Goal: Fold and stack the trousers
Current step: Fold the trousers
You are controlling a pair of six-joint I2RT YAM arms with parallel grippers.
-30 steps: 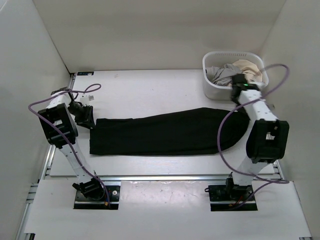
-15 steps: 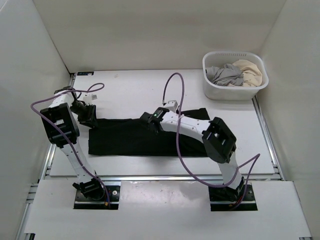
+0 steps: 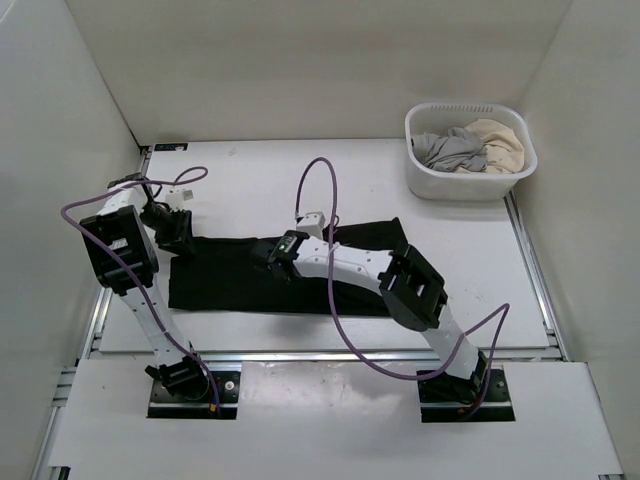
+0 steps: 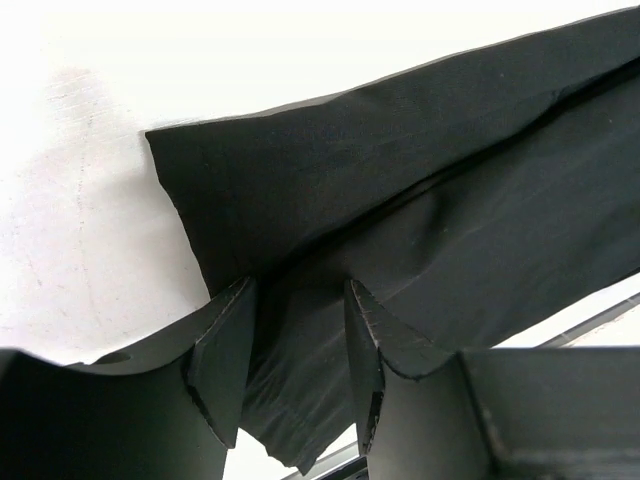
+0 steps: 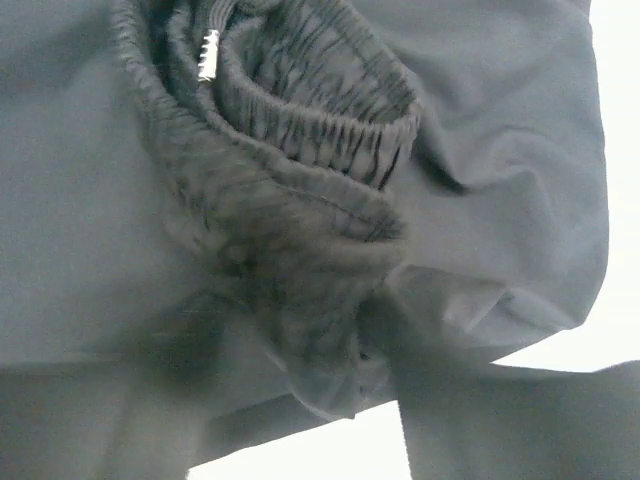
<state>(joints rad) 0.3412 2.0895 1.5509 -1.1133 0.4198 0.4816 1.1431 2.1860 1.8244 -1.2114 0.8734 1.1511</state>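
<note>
Since a moment ago the right tool [image 3: 272, 255] has travelled farther toward the left edge of the tabletop [image 3: 260, 180], dragging the waistband [image 5: 330, 130] back over the legs. It is releasing that bunched elastic. The trousers [image 3: 230, 290] now lie doubled, stretching from near the left edge to just past the middle. At the cuff end the left tool [image 4: 295, 375] is part open over the cloth. A white basket [image 3: 462, 188] holding a grey garment [image 3: 445, 150] and a beige garment [image 3: 500, 140] sits in the far right corner.
</note>
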